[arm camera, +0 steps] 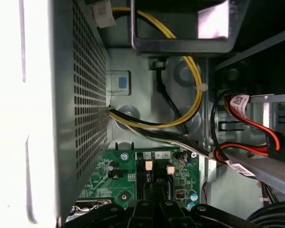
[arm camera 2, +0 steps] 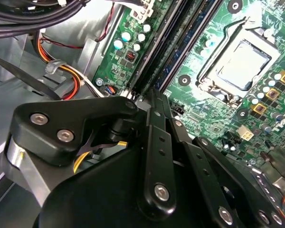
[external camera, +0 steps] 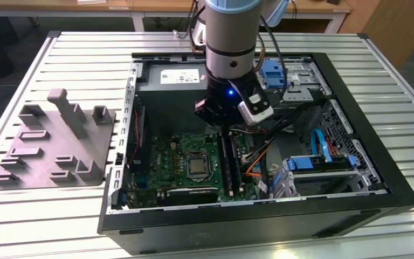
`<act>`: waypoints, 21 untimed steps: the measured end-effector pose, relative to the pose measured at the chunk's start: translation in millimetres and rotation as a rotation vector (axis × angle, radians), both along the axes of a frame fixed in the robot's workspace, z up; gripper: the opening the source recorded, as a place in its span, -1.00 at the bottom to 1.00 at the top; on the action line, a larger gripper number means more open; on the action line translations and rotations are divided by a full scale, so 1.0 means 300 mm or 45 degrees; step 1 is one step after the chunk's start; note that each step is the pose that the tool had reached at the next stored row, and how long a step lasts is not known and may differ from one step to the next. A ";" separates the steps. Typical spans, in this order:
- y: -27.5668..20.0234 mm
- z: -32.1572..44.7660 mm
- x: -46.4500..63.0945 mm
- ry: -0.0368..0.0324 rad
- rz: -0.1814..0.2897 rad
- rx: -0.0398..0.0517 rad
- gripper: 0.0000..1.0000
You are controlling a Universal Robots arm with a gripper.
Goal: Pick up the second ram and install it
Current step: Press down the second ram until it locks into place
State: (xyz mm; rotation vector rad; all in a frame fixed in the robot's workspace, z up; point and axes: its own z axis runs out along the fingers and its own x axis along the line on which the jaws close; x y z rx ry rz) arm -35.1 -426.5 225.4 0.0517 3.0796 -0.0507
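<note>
The arm reaches down into the open case (external camera: 368,135), which lies on the ribbed metal surface (external camera: 379,59). The pincer (external camera: 225,129) hangs right over the long black slots (external camera: 230,172) on the green board (external camera: 171,154), just right of the square chip socket (external camera: 196,166) in the exterior view. In the second wrist view a thin dark blue-green strip (arm camera 2: 183,45) runs along the slots. I think this is the ram, and it looks to be in or on a slot, with the pincer tip at its near end. The pincer is closed, but I cannot tell if it has hold of the ram. To do this step well, I think the ram should stand straight up and line up with the slot from end to end. The push should go straight down, slow and even, so that no end tips up. The orange and red wires (external camera: 254,162) lie just beside the slots on the exterior view's right, so the pincer should stay off them. The grey block (external camera: 49,145) with posts sits on the surface at the exterior view's left, well apart from the work. There is a white label (external camera: 181,76) on the box at the far end of the case, and white tags (arm camera: 238,100) on the red wires, but their print cannot be made out.
</note>
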 end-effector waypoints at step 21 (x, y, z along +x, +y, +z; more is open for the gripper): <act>0.000 -0.033 -0.002 0.0003 0.000 -0.001 -0.80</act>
